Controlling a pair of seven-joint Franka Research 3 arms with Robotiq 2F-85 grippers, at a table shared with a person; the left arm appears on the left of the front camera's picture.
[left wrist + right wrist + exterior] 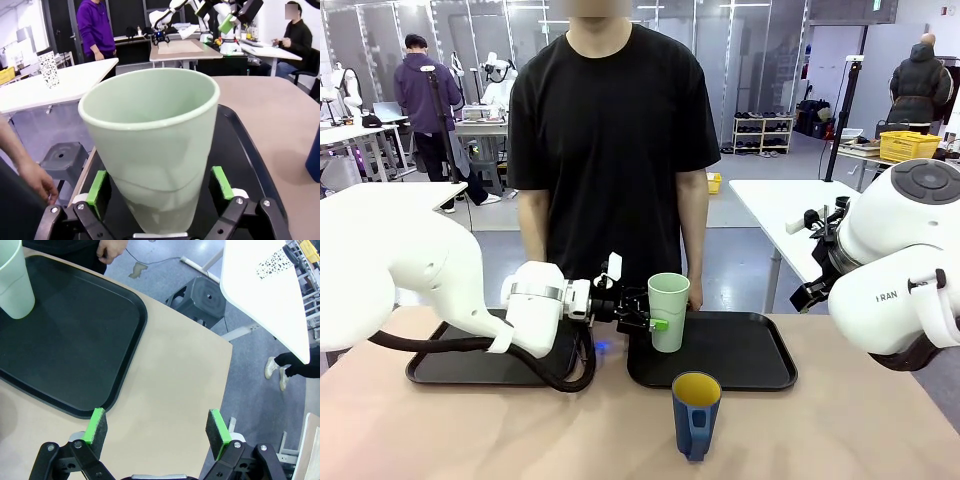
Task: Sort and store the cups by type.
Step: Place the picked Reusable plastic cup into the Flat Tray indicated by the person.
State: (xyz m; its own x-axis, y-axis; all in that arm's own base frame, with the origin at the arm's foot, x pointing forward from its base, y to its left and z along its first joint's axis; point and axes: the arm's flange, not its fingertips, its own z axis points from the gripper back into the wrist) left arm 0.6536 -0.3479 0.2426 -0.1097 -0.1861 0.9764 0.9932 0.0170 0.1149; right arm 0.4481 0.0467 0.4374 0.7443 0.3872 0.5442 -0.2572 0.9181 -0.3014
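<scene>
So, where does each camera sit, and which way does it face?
Front: between the arms, facing the person across the tan table; left arm, right arm show.
Left wrist: looks along the left gripper at the tall pale mint-green tumbler between its pads; a person's hand beside.
Right wrist: looks down past the open right gripper at the flat black tray and table.
Shared: all show the tumbler on that tray.

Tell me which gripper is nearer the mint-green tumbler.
Left. The left gripper brackets the tumbler, pads either side; the right gripper hangs open beyond the tray's edge.
</scene>
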